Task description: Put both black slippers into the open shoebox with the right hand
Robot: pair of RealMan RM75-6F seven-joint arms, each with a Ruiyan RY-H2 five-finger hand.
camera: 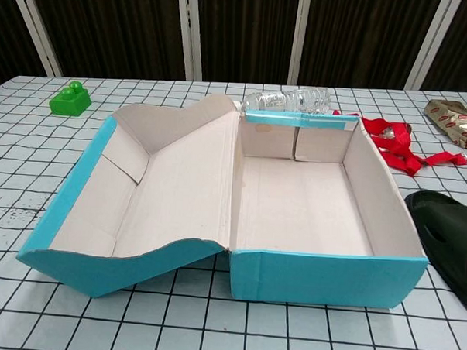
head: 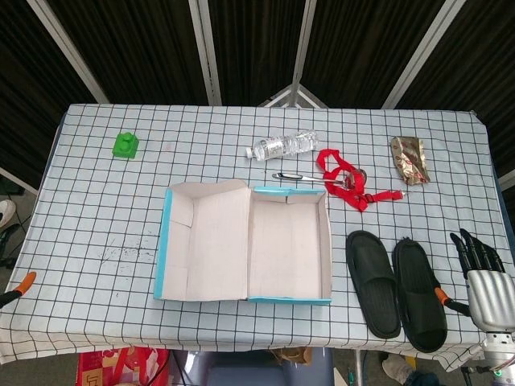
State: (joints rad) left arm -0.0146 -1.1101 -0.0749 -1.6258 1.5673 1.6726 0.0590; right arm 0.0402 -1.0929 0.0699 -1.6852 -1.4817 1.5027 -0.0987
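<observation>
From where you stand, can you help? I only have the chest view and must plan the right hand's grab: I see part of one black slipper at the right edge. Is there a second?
Observer: Yes, the second slipper lies right of the first slipper, side by side.
Operator: Where is the right hand?
Observer: The right hand is right of both slippers, fingers apart, holding nothing.
Operator: And the left hand?
Observer: Only its thumb shows, at the left edge of the head view.
Operator: Anything in the shoebox?
Observer: No, the shoebox is empty.
</observation>
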